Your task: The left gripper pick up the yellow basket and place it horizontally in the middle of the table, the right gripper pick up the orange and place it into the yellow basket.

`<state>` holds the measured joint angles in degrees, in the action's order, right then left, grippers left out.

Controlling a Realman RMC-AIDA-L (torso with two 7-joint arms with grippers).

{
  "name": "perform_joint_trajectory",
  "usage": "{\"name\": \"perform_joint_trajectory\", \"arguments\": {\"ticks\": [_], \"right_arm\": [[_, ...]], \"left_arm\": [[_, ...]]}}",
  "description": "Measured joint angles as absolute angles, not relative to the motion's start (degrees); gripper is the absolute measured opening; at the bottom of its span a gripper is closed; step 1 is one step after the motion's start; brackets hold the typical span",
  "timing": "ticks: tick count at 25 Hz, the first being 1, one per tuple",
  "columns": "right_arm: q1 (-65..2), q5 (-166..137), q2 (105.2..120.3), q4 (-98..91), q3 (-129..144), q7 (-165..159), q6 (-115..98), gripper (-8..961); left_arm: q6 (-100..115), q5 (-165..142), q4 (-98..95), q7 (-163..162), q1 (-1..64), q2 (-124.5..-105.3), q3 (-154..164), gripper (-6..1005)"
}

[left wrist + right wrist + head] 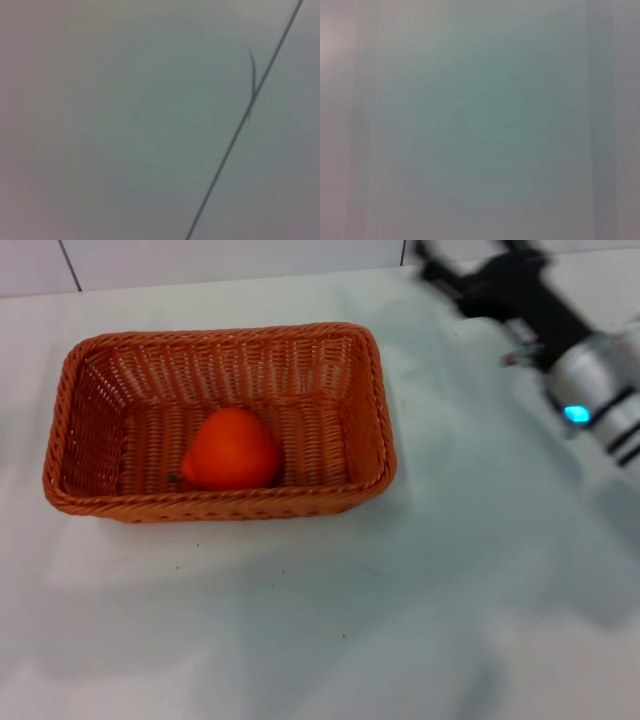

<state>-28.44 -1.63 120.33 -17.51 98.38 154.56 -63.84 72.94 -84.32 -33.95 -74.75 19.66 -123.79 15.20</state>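
Observation:
The basket (375, 400), orange-brown woven wicker, lies lengthwise on the white table in the left-centre of the head view. The orange (230, 450) rests inside it, near the front wall. My right gripper (445, 275), black with a silver wrist and a blue light, hangs above the table at the far right, well clear of the basket and holding nothing visible. My left gripper is out of view. The wrist views show neither the basket nor the orange.
The white table (400, 600) stretches in front and to the right of the basket. A wall with a seam line (70, 265) runs along the far edge. The left wrist view shows a pale surface crossed by a thin dark line (240, 125).

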Motion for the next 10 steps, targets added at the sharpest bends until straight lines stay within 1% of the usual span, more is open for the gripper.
{"name": "perform_joint_trajectory", "arguments": {"ticks": [5, 10], "right_arm": [[-25.0, 3.7, 120.33, -14.4, 89.5, 158.9, -65.5, 947], [-23.9, 4.3, 120.26, -11.0, 82.9, 159.7, -66.2, 947]], "left_arm": [[72.7, -83.8, -32.4, -71.8, 19.8, -123.73, 12.8, 895], [72.1, -83.6, -32.1, -69.4, 19.7, -123.78, 12.3, 895]]}}
